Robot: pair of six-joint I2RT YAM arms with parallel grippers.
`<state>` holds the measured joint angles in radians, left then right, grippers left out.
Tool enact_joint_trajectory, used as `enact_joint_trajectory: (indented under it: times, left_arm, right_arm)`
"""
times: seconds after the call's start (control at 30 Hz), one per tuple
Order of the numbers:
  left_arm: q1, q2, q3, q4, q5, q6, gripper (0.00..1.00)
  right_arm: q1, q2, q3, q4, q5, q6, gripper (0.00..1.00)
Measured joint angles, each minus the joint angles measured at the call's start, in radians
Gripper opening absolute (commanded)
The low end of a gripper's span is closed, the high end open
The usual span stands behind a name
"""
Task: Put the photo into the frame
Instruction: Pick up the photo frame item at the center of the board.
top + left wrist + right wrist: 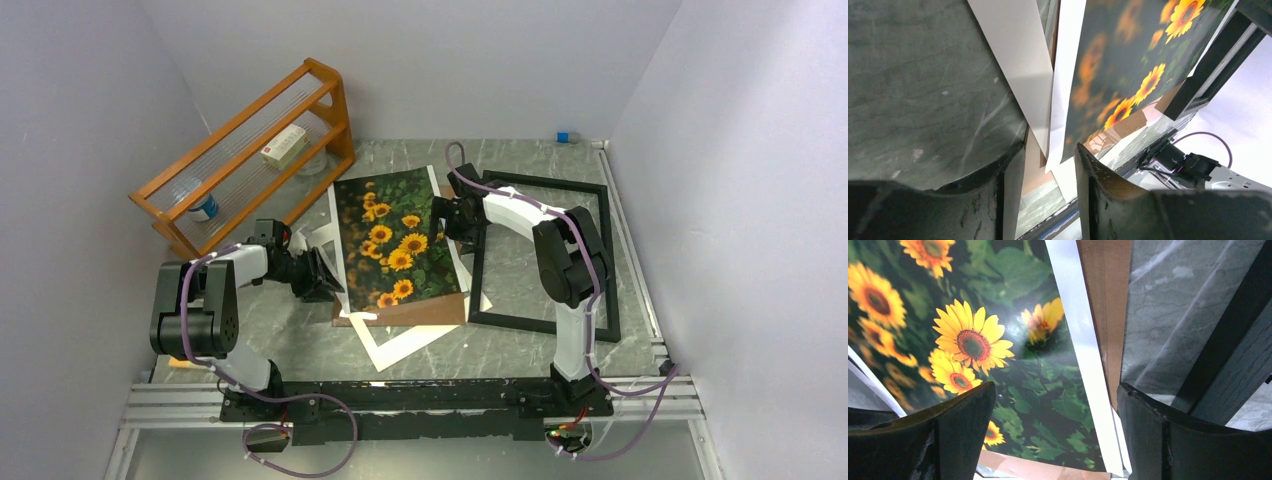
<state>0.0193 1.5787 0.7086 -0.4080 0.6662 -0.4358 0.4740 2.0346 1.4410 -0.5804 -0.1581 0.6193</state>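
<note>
The photo [400, 235] of sunflowers lies face up mid-table, on a brown backing board [440, 312] and a white mat [400, 345]. The black frame [545, 250] lies flat just right of it. My left gripper [328, 272] sits low at the photo's left edge. In the left wrist view its fingers [1048, 150] stand apart, and the photo [1128, 65] edge reaches down toward the gap, unpinched. My right gripper [447, 222] hovers over the photo's right edge. It stands wide open [1055, 387], straddling the photo [973, 340] and the board [1108, 305], with the frame's rail [1233, 340] beside it.
An orange wooden rack [250, 150] holding a bottle and a small box stands at the back left. A small blue object [563, 137] sits by the back wall. Walls close in on the left, back and right.
</note>
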Motion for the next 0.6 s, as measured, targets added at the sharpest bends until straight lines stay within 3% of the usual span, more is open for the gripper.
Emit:
enact_joint_trajectory:
  times: [0.4, 0.6]
  left_arm:
    - [-0.002, -0.047, -0.034, 0.099, -0.043, -0.082, 0.59]
    - [-0.019, -0.075, -0.016, 0.067, -0.127, -0.085, 0.64]
  right_arm:
    - [-0.003, 0.003, 0.002, 0.000, 0.000, 0.001, 0.93]
    - [-0.003, 0.004, 0.002, 0.006, -0.010, 0.017, 0.92]
